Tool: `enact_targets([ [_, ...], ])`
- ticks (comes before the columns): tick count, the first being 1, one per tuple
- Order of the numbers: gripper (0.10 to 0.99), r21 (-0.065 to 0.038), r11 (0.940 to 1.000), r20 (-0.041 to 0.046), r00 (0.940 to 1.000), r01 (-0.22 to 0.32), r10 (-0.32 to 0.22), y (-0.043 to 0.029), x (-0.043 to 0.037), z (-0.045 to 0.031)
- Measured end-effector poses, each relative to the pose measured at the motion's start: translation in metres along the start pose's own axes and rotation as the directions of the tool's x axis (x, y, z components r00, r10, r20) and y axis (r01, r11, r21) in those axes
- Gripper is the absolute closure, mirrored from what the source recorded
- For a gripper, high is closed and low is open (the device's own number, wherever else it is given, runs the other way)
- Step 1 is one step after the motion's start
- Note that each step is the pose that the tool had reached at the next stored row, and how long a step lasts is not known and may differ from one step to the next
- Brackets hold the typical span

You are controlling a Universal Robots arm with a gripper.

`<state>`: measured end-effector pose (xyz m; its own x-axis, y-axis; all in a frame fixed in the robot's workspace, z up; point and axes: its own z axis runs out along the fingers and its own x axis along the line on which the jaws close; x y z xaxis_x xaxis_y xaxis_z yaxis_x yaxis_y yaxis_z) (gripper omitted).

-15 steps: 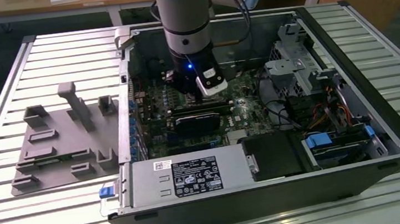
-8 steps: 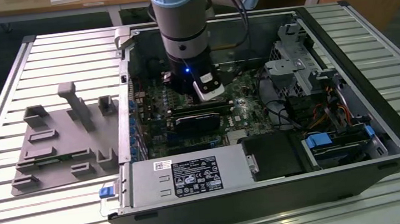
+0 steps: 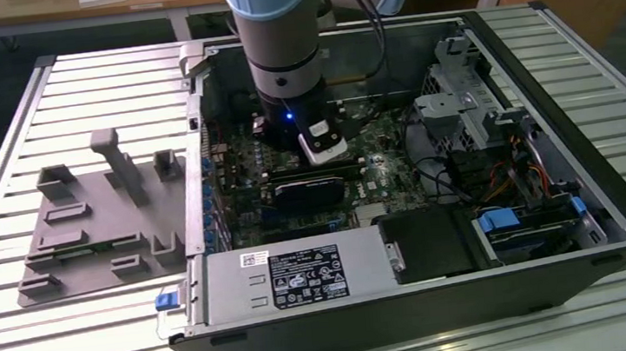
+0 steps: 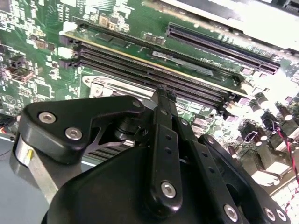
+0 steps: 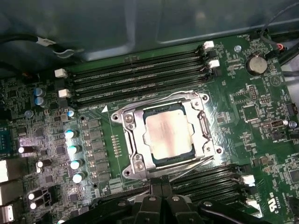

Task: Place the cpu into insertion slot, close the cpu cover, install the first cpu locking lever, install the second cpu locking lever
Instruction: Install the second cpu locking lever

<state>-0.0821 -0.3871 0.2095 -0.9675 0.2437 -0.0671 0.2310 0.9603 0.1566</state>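
We see a table of silvery slatted metal (image 3: 74, 340) in a room with a pale wooden desk (image 3: 40, 12) behind it. On the slats, toward the exterior view's left, lies a grey plastic fixture plate with upright blocks (image 3: 77, 253). Just beside it a black computer case (image 3: 421, 313) lies on its side with its side panel off.

Inside the case, a silvery box-shaped power supply (image 3: 289, 278) runs along the near wall, and a blue plastic drive bracket (image 3: 498, 219) sits toward the exterior view's right. The grey and pale-blue robot arm (image 3: 282, 48) reaches down into the case over the green motherboard (image 5: 252, 121).

On that board, the flat square cpu with a pale silver-grey metal top (image 5: 166, 135) sits in the square insertion slot (image 5: 161, 162), whose dark edge shows around the chip. The thin silvery cpu cover frame (image 5: 132, 140) lies down around the cpu, which shows through its window. 2 thin metal lever rods (image 5: 154, 100) run along opposite sides of the frame, and we cannot tell whether they are hooked. Long black memory slots (image 5: 135, 77) flank the socket on 2 sides.

The black gripper (image 4: 163, 93) hangs over the memory slots just beside the socket. Its fingers are pressed together, with nothing between them.
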Motion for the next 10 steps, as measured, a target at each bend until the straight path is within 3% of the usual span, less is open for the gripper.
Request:
enact_targets([
  [10,0.984,0.0,1.0,-0.0001,1.0,0.0,0.0,-0.0023,0.0042,0.002],
])
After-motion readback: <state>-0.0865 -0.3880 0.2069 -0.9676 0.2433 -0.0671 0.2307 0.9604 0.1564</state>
